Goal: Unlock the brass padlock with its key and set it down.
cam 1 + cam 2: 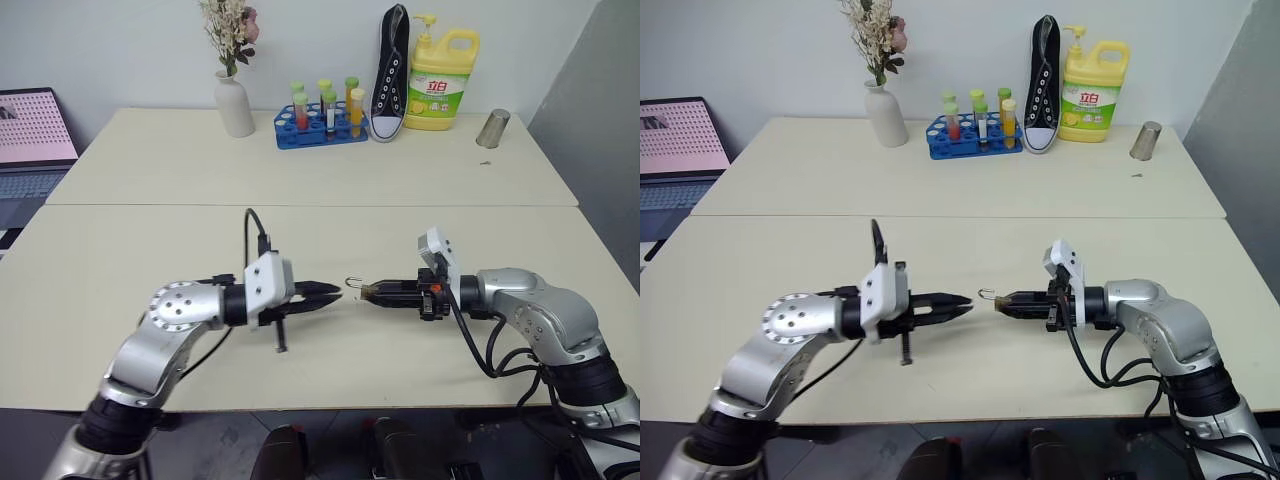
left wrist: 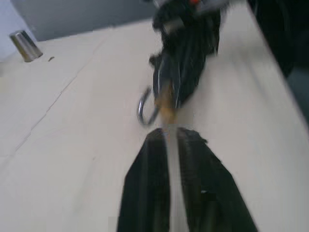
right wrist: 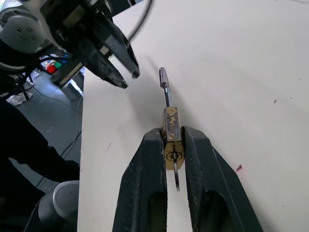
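Pinching the brass padlock (image 3: 171, 133) by its flat sides, right gripper (image 3: 173, 145) closed on the body above the table (image 1: 150, 260), shackle swung out toward the left gripper (image 1: 325, 295), slightly parted and empty just beside. Probably light, rigid, slick metal; best taken by the blocky body, not the thin shackle.

Two cream tables (image 1: 300, 190) are standing pushed together, a seam running between them. A pale wall (image 1: 130, 50) is rising behind the far table, and a grey panel (image 1: 600, 110) is closing off the right side. A laptop (image 1: 30, 150) is sitting at the left edge, its screen glowing pink.
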Controlling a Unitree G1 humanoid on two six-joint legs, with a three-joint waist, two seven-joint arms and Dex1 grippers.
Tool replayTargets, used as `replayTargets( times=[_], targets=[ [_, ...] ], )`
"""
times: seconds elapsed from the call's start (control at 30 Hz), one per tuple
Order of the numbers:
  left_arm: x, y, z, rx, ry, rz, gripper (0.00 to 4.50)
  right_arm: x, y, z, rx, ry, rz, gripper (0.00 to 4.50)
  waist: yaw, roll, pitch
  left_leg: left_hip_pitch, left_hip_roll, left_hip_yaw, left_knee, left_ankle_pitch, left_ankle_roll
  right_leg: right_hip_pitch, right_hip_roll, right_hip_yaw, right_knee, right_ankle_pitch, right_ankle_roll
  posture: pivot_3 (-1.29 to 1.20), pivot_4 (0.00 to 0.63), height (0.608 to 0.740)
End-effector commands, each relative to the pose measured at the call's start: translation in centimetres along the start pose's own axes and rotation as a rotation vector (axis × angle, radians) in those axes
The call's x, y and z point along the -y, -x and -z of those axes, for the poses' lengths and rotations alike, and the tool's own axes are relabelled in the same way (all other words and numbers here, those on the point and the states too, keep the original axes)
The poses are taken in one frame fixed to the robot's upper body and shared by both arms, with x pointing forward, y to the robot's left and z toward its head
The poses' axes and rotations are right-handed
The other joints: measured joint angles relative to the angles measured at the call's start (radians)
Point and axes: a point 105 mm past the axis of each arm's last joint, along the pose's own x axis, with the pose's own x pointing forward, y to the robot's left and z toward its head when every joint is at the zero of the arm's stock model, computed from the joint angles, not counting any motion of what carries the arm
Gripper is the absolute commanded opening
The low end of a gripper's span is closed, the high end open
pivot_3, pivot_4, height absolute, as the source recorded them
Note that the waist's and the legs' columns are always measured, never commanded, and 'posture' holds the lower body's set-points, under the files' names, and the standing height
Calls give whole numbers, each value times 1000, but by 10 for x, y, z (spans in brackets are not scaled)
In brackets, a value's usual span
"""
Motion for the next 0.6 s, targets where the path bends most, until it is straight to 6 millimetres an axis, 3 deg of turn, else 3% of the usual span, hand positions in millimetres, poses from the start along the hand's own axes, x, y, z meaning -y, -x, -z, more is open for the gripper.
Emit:
replayTargets(
  times=[0.03,0.33,0.6],
  targets=[
    [6,5,5,-26,-200,33,1519,1,1,-4,-6,-72,-10,155,1,0,0,0,0,0,0,0,0,0,0,0,0,0,0,0,150,740],
    [8,-1,0,28,-185,-22,4461,16,-9,13,-108,-183,17,155,0,0,0,-1,0,1,0,0,0,0,-2,0,-1,0,0,0,150,740],
    [15,-4,-3,45,-102,-48,4500,40,-26,26,-211,-180,59,155,-3,0,0,-1,0,1,0,0,0,-1,-1,0,0,0,0,0,150,740]
  ],
)
